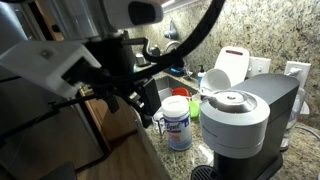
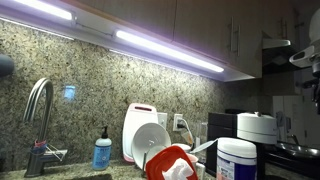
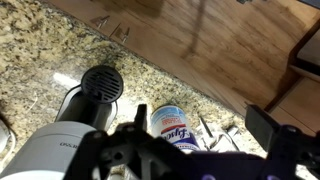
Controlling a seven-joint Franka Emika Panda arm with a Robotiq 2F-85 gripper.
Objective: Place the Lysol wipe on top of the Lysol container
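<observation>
The Lysol container [image 1: 178, 125], a white canister with a blue label, stands on the granite counter next to the coffee machine. It also shows in an exterior view [image 2: 237, 160] and in the wrist view [image 3: 172, 128]. The Lysol wipe [image 3: 218, 135] lies crumpled on the counter right beside the canister. My gripper [image 3: 200, 135] is open and empty, and hovers high up, off to the side of the canister near the counter edge. In an exterior view the gripper [image 1: 128, 98] hangs left of the canister.
A grey domed coffee machine [image 1: 235, 120] stands close to the canister. A white cutting board with a red mark [image 2: 145, 135], a red item [image 2: 170, 162], a blue soap bottle [image 2: 102, 152] and a faucet [image 2: 38, 115] stand by the backsplash. Wooden flooring [image 3: 230, 50] lies past the counter edge.
</observation>
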